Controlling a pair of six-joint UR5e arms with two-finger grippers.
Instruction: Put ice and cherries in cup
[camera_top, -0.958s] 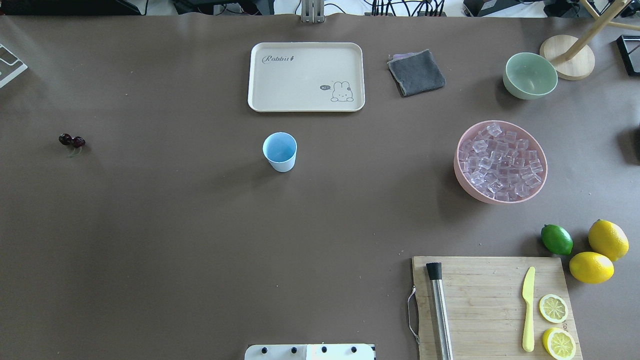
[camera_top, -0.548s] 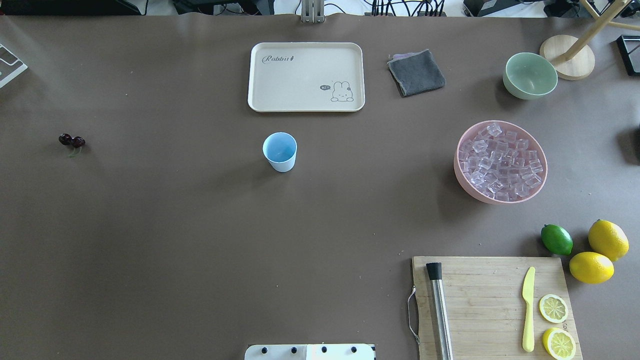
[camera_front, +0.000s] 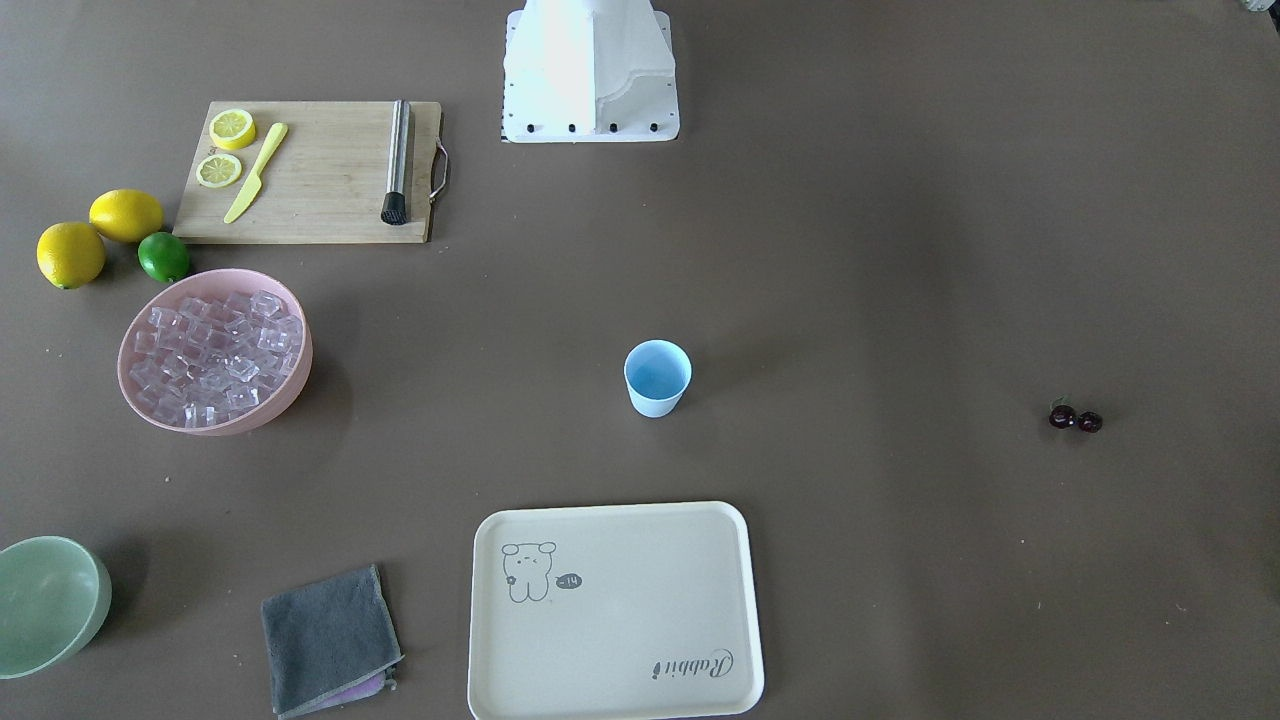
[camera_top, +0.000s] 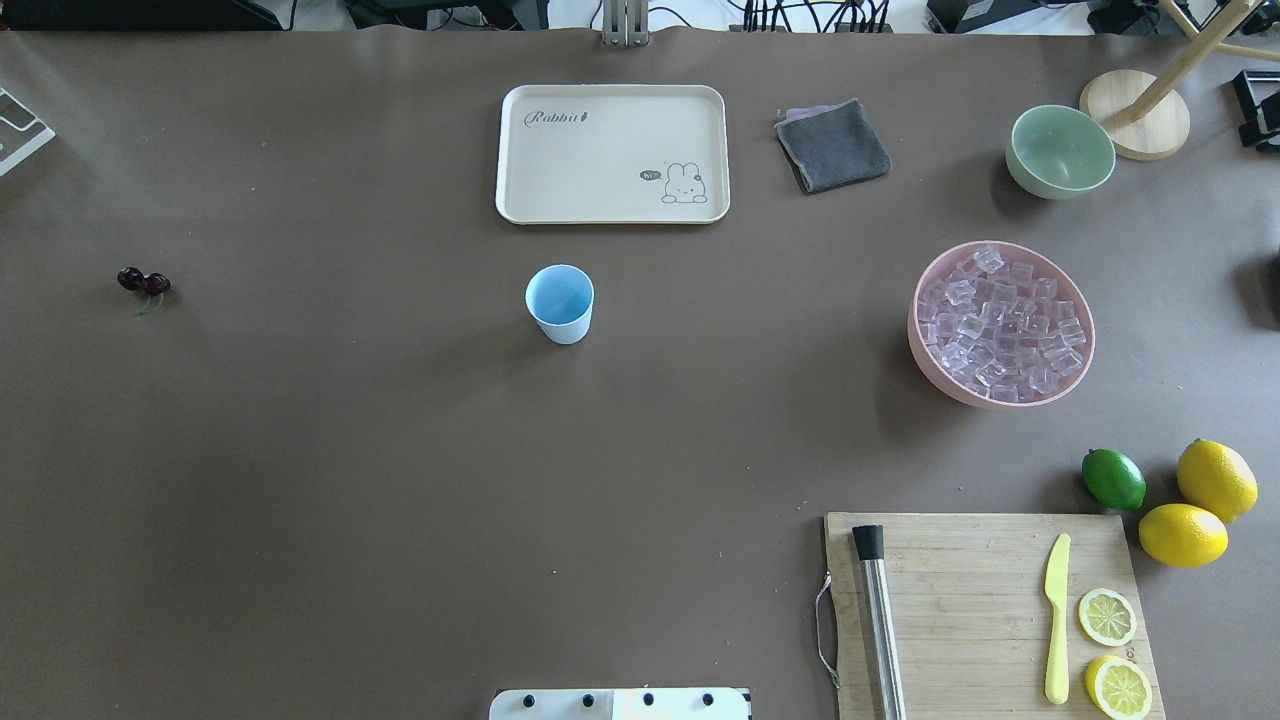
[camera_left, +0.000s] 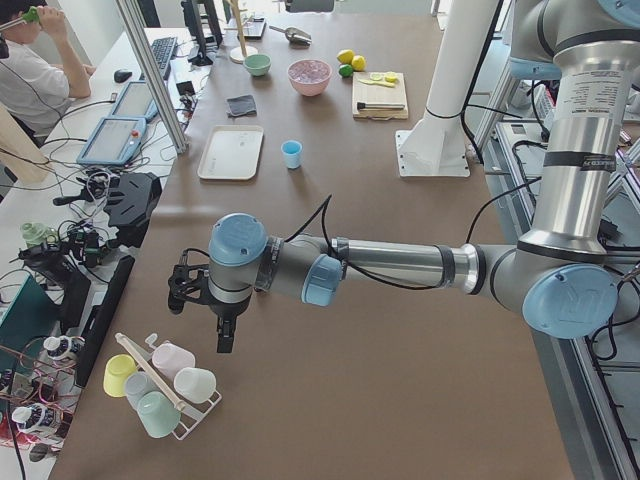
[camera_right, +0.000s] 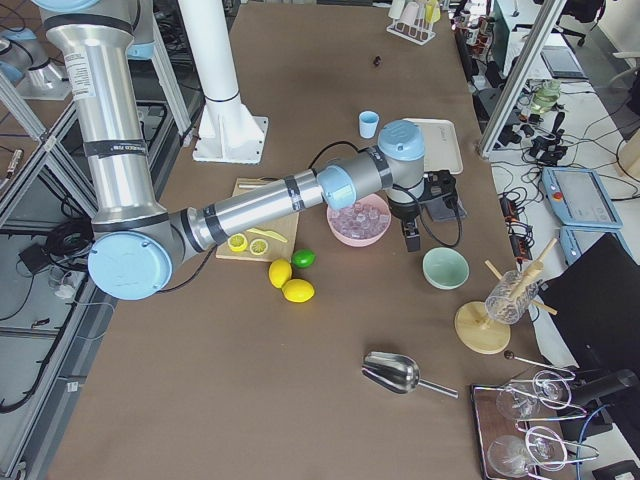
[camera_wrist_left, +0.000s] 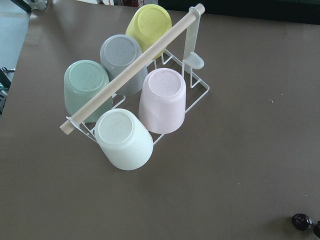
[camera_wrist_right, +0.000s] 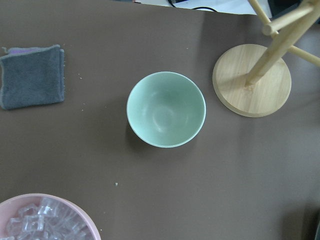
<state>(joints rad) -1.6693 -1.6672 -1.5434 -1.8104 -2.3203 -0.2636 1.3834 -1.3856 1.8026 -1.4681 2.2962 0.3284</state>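
Note:
The light blue cup (camera_top: 559, 303) stands upright and empty near the table's middle; it also shows in the front view (camera_front: 657, 378). The cherries (camera_top: 144, 282) lie far to the left on the table, and at the lower right corner of the left wrist view (camera_wrist_left: 306, 222). The ice (camera_top: 1002, 325) fills a pink bowl (camera_top: 1000, 398) on the right. My left gripper (camera_left: 225, 340) hangs over the table's left end near a cup rack. My right gripper (camera_right: 411, 238) hangs between the pink bowl and the green bowl. Both are open.
A cream tray (camera_top: 612, 153), a grey cloth (camera_top: 832, 145) and a pale green bowl (camera_top: 1060, 150) lie along the far side. A cutting board (camera_top: 960, 600) with knife, muddler and lemon slices is near right, beside lemons and a lime. A rack of cups (camera_wrist_left: 130, 100) stands at the left end.
A dark shape at the far right edge of the overhead view has shifted slightly. The cup, cherries and ice bowl have not moved.

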